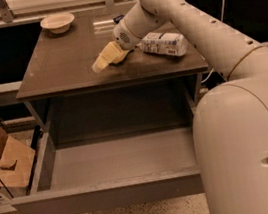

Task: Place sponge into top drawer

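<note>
My gripper's pale-yellow fingers are at the middle of the tabletop, wide open and tilted down to the left, just above or on the surface. My gripper (118, 51) is only starting to close. The top drawer (107, 195) is pulled wide open below the tabletop toward the camera. Its light grey inside shows nothing in it. The fingers are over the table, behind the drawer opening.
A white labelled bottle (164, 44) lies on its side right of the gripper. A white bowl (57, 22) stands at the back left of the brown table (57, 70). Cardboard boxes (3, 160) sit on the floor at left. My arm's large body (247, 152) fills the right foreground.
</note>
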Robot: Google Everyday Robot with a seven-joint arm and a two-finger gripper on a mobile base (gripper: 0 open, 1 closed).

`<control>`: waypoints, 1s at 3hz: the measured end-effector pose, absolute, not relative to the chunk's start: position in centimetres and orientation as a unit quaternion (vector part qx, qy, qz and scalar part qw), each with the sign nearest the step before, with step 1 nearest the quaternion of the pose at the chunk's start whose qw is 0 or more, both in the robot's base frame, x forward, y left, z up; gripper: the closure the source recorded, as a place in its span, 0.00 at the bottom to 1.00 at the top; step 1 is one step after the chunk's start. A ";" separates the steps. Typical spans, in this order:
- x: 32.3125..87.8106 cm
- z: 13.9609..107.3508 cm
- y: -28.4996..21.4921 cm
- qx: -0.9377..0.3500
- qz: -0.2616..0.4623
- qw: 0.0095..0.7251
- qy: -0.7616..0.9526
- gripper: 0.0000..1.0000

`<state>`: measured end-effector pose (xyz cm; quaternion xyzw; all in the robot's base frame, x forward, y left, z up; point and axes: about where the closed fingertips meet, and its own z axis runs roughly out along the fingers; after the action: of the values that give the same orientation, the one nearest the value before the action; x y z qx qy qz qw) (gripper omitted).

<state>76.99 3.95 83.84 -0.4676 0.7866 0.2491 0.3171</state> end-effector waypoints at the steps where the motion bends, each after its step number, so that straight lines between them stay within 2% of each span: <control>1: 76.9 83.6 3.7 -0.467 0.246 0.314 0.790 0.26; 3: 76.8 83.6 3.6 -0.464 0.246 0.311 0.792 0.72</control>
<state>76.76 3.59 83.56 -0.4644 0.7919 0.2457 0.3112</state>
